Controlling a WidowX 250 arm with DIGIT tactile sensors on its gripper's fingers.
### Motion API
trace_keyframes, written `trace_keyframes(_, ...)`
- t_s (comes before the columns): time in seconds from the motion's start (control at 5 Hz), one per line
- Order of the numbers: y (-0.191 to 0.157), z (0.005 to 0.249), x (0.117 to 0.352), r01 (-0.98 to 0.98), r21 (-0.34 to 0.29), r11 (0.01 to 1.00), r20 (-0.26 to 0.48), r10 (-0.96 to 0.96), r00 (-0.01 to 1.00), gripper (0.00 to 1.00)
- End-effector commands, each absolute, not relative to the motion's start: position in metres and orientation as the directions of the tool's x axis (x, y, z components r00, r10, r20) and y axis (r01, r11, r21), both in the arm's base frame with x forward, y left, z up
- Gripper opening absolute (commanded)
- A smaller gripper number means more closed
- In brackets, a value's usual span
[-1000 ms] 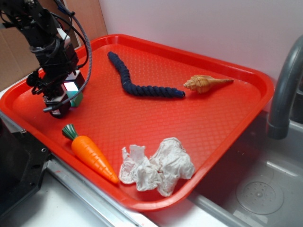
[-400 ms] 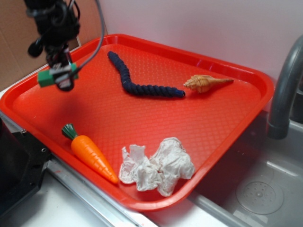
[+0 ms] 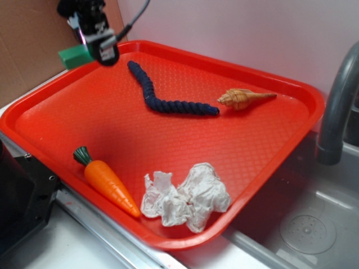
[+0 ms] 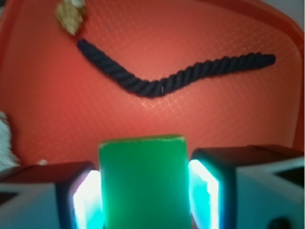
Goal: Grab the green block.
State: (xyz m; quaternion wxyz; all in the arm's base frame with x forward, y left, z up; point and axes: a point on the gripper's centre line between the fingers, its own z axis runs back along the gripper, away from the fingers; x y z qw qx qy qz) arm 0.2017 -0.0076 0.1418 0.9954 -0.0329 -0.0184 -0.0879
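My gripper (image 3: 94, 49) is shut on the green block (image 3: 74, 56) and holds it high above the far left corner of the red tray (image 3: 291, 92). In the wrist view the green block (image 4: 142, 181) fills the gap between the two fingers (image 4: 88, 198), pressed on both sides, with the tray floor far below it. The block sticks out to the left of the gripper in the exterior view.
On the tray lie a dark blue rope (image 3: 162, 95), a tan shell (image 3: 244, 98), an orange toy carrot (image 3: 106, 182) with a dark green top, and crumpled white paper (image 3: 188, 196). A grey tap (image 3: 336, 112) and a sink stand at the right. A brown board is behind the arm.
The gripper closed on the green block on the tray floor, then rose with it, moving up and towards the far left corner. The other things have not moved.
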Motion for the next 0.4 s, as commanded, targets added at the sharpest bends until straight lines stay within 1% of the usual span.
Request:
trace_keyframes(0.0, -0.0226, 0.1858, 0.2119, -0.017, -0.08, 0.997, 0.158, 0.029, 0.987, 0.0)
trace_keyframes(0.2, -0.0173, 0.1805, 0.2158, -0.062, -0.08, 0.995, 0.133, 0.072, 0.988, 0.0)
